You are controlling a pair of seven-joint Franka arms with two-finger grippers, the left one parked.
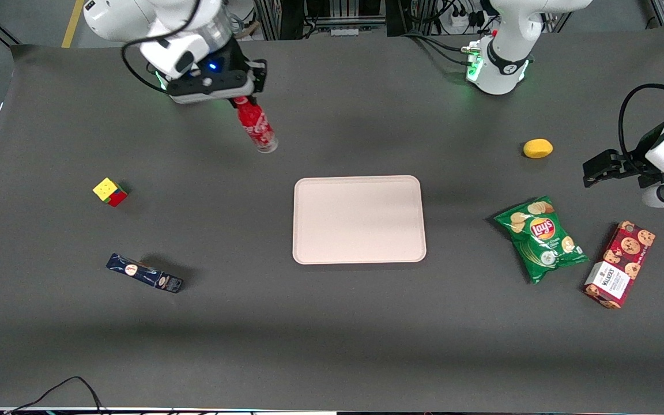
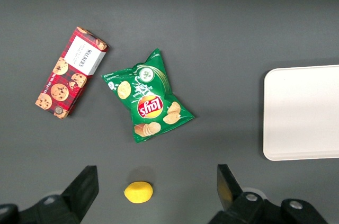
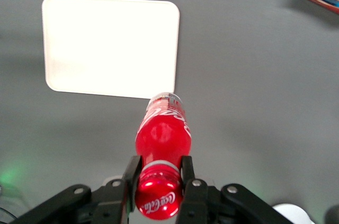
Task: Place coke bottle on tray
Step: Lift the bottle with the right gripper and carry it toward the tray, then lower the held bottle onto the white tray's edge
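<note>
My right gripper (image 1: 241, 99) is shut on the neck of the coke bottle (image 1: 256, 125), a slim red bottle with white script and a clear base. It hangs nearly straight down in the air above the dark table, farther from the front camera than the tray (image 1: 359, 219) and toward the working arm's end. The tray is a pale pink rectangle with nothing on it. In the right wrist view the two fingers (image 3: 132, 173) clamp the neck just below the red cap, the bottle (image 3: 163, 131) points toward the tray (image 3: 108, 46), and the gripper (image 3: 158, 181) is around it.
A Rubik's cube (image 1: 110, 191) and a dark blue packet (image 1: 144, 273) lie toward the working arm's end. A lemon (image 1: 538, 148), a green Lay's bag (image 1: 541, 237) and a red cookie box (image 1: 619, 264) lie toward the parked arm's end.
</note>
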